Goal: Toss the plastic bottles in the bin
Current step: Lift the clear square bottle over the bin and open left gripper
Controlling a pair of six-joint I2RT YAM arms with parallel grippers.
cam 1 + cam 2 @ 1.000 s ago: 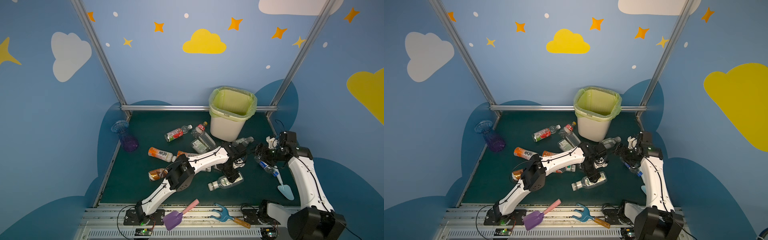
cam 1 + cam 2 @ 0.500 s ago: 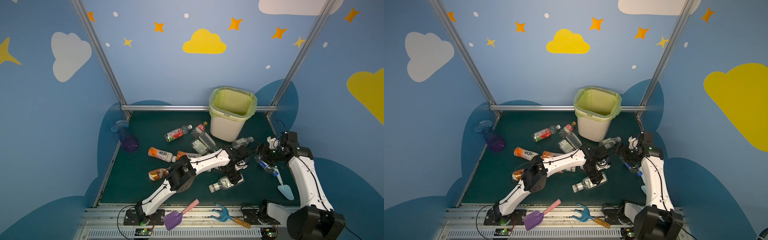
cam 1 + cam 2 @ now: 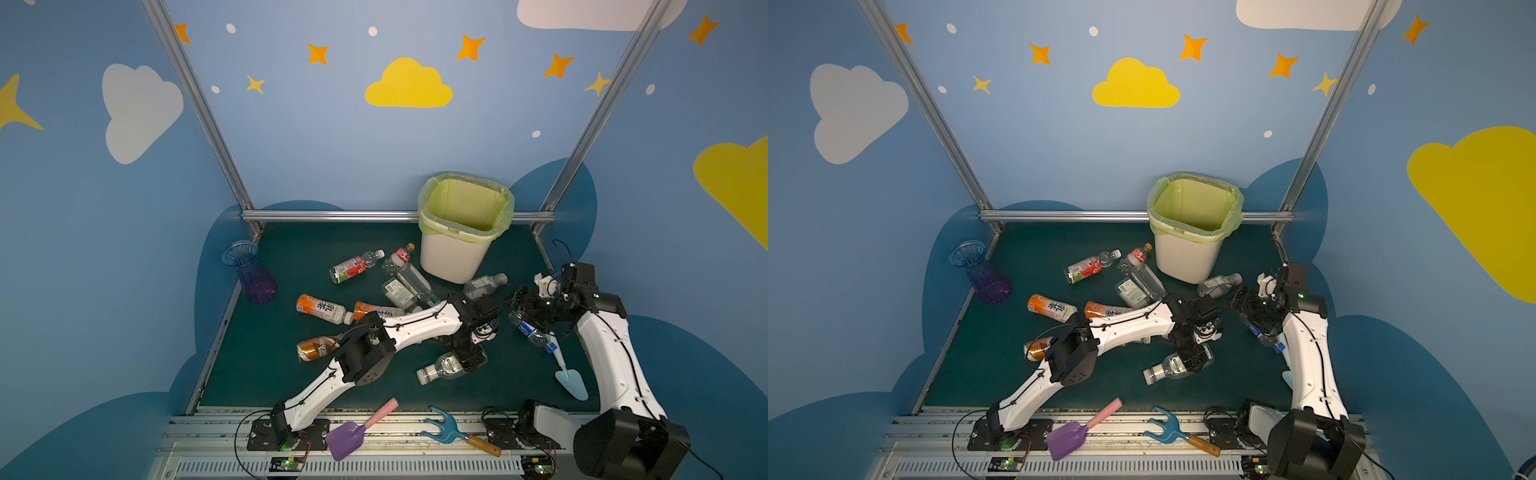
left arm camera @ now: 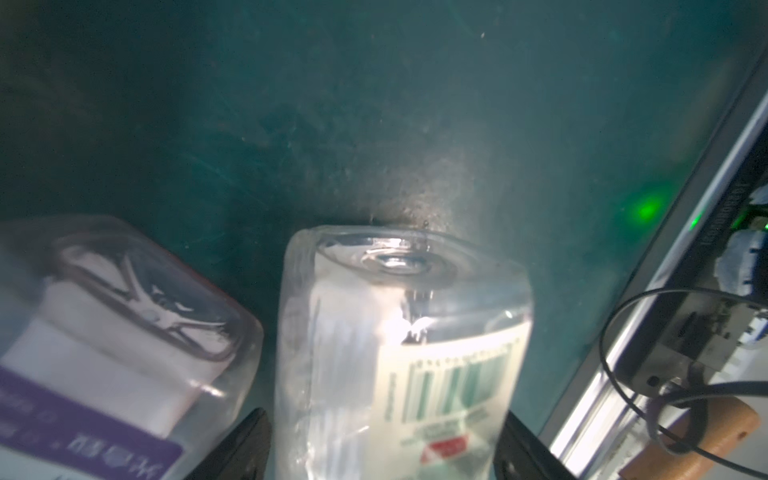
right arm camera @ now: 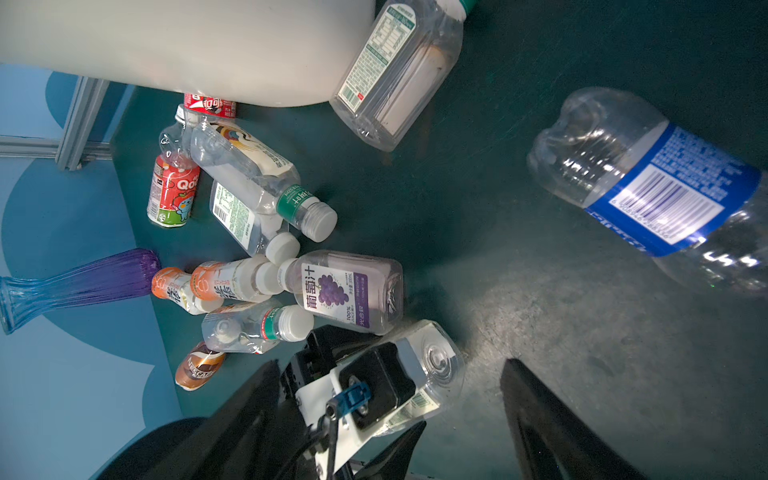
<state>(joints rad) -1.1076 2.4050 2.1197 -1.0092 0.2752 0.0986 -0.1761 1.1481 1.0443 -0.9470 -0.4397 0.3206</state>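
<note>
1. The left gripper (image 3: 470, 358) is low over the middle of the mat (image 3: 266, 374), on a clear bottle (image 3: 440, 370) that lies on its side. In the left wrist view this bottle sits between the two fingers (image 4: 245, 453). Whether they press on it cannot be told.
2. A purple-label bottle (image 4: 104, 332) lies just beside the clear bottle.
3. The right gripper (image 3: 518, 302) has its jaws wide apart with nothing between them. It hovers just right of the left arm's wrist.
4. The bin (image 3: 453, 262) stands upright at the far right of the mat, with its bag folded over the rim.
5. Other bottles all lie on the mat:
   - A green-label bottle (image 3: 484, 284) is just beside the bin's near side.
   - A blue-label bottle (image 3: 530, 332) is under the right arm.
   - A red-label bottle (image 3: 349, 270), an orange-label bottle (image 3: 322, 309) and a brown bottle (image 3: 316, 349) are left of the bin.
   - More are partly hidden under the left arm.
6. The vase (image 3: 251, 274) stands upright at the far left edge.
</note>
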